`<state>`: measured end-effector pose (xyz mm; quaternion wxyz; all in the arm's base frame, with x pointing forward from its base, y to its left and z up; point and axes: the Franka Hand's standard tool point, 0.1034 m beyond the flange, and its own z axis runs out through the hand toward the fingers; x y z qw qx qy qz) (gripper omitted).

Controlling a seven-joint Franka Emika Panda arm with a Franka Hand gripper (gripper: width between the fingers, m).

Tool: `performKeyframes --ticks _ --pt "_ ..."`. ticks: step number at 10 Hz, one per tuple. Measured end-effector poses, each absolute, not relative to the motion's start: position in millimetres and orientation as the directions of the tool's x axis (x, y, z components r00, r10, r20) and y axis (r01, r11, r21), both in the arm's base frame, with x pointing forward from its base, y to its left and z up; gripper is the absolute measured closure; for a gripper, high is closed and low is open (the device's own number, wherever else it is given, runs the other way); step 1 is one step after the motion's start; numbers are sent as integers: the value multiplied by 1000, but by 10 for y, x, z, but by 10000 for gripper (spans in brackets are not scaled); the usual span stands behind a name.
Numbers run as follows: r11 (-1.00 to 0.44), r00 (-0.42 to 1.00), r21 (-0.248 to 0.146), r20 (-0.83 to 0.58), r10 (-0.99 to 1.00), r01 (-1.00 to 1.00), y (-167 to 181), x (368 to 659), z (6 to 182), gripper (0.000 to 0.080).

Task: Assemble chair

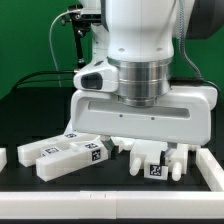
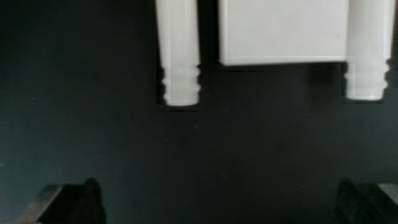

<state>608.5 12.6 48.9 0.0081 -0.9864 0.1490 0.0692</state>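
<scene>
Chair pieces lie on the black table. Two long white bars with tags (image 1: 70,152) rest side by side at the exterior view's left. A white piece with round pegs and a tagged block (image 1: 155,166) sits directly under the arm's wide white hand (image 1: 145,108). In the wrist view a flat white slab (image 2: 281,32) shows between two white pegged rods (image 2: 178,55), (image 2: 366,50). My gripper (image 2: 217,205) is open, its dark fingers (image 2: 71,203) far apart over bare black table, short of the rods. Nothing lies between them.
A white rail (image 1: 212,166) runs along the table at the exterior view's right, and a short white end (image 1: 3,158) shows at the left. A pale front edge (image 1: 110,207) bounds the black surface. Cables hang behind the arm before a green backdrop.
</scene>
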Motion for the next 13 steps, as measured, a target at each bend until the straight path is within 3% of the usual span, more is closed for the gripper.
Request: performKeyframes --ticks 4,8,13 --pt "-950 846 51 -444 -296 -307 -53 6064 521 150" --pt "-985 720 14 -681 -136 -173 47 6020 407 150" --pt "-984 670 14 -730 -132 -179 41 5768 483 150"
